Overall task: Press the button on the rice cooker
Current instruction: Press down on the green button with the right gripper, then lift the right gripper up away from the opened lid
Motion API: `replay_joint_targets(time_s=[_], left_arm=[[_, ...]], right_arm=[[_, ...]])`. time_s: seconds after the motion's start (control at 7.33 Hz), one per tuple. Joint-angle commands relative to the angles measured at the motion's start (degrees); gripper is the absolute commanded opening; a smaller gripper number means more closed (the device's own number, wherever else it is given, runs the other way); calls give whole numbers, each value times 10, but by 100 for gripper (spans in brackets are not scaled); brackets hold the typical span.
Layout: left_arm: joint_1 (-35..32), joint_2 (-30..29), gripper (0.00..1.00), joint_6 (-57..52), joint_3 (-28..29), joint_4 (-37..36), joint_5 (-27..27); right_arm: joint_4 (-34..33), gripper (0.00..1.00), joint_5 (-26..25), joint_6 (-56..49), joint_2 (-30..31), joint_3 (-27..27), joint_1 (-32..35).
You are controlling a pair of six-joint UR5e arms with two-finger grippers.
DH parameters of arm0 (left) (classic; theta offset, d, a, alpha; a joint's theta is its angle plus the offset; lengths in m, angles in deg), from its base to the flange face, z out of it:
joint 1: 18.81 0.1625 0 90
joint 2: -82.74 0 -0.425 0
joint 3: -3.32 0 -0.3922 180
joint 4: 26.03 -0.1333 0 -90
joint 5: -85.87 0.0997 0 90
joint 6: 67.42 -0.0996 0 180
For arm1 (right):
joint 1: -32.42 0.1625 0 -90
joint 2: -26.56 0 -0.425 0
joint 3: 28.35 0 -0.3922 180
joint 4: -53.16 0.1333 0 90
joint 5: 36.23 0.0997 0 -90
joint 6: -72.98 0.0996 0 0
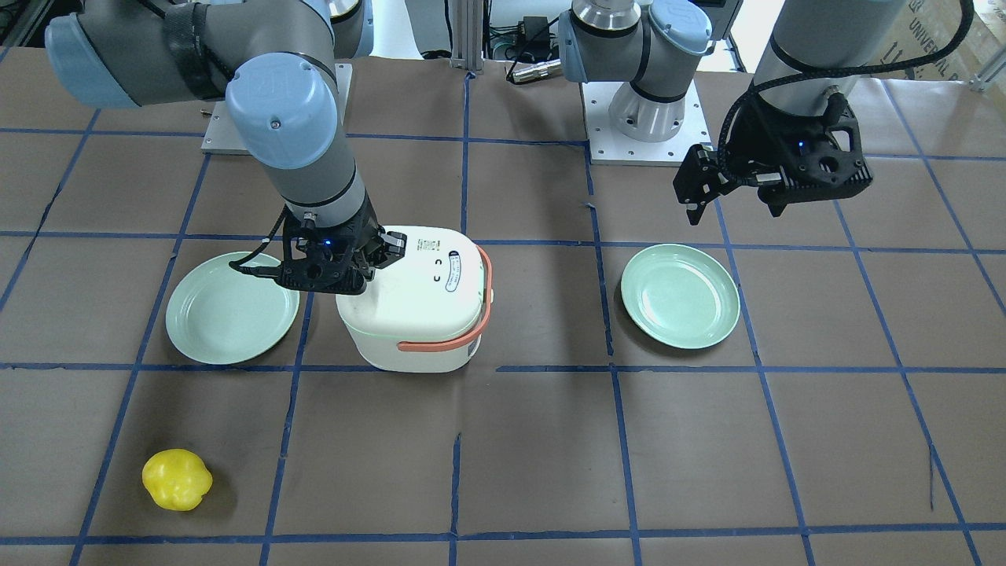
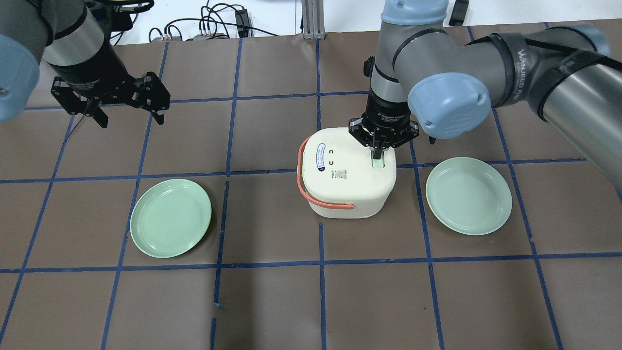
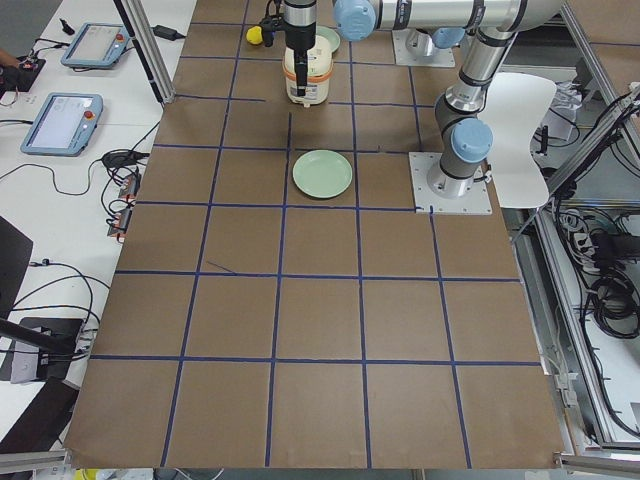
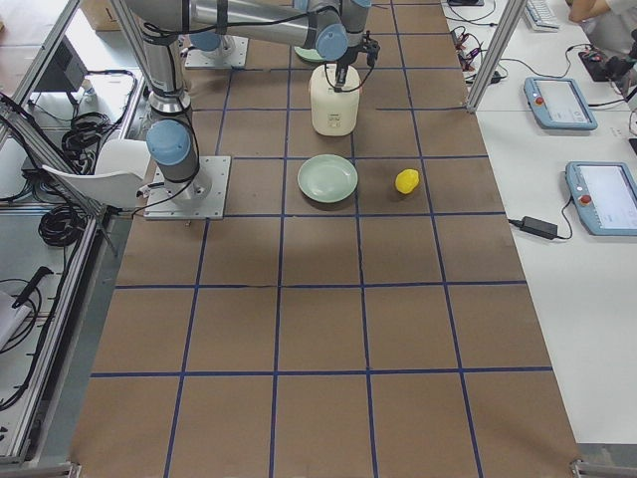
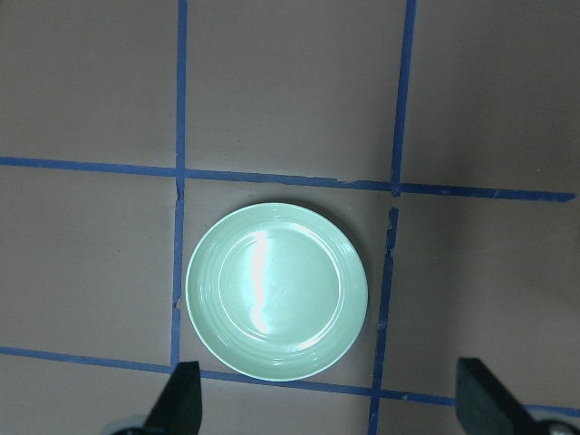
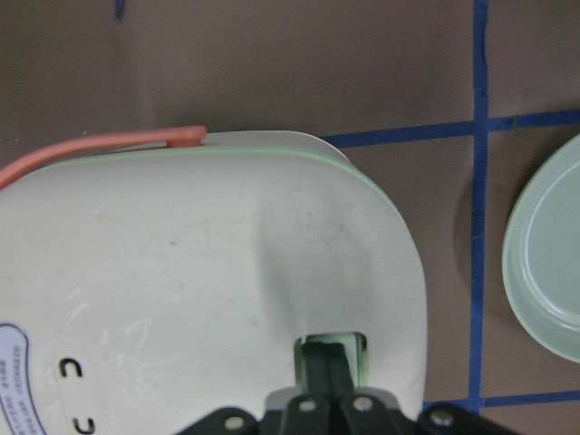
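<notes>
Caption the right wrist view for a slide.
Right end effector, shut, tip in the green button recess of the rice cooker; green plate alongside.

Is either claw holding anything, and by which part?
Nothing is held. The shut right claw rests on the button on the rice cooker; the left claw is open, empty.

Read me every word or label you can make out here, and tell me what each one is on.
"UNIVERSAL": printed on the cardboard box, partly cut off.
Oval label on the rice cooker: too small to read.
Small print on its lid: too small to read.
White lettering on the right arm's black strap: too blurred to read surely.
</notes>
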Motion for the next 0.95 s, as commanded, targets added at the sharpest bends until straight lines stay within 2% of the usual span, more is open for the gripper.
replay_joint_targets(time_s=[0.0,0.27,0.41,0.55,0.68,0.82], left_arm=[[0,0,100,0,0,0,0],[0,0,100,0,0,0,0],[0,0,100,0,0,0,0],[0,0,100,0,0,0,0],[0,0,100,0,0,0,0],[0,0,100,0,0,0,0]], right_arm=[[0,14,2,1,3,13,0],[25,61,2,-2,15,66,-2],[55,74,2,-8,35,105,-12],[111,88,-6,-37,43,139,-23],[117,91,-13,-105,68,152,-47],[133,94,-15,-121,91,152,-86]])
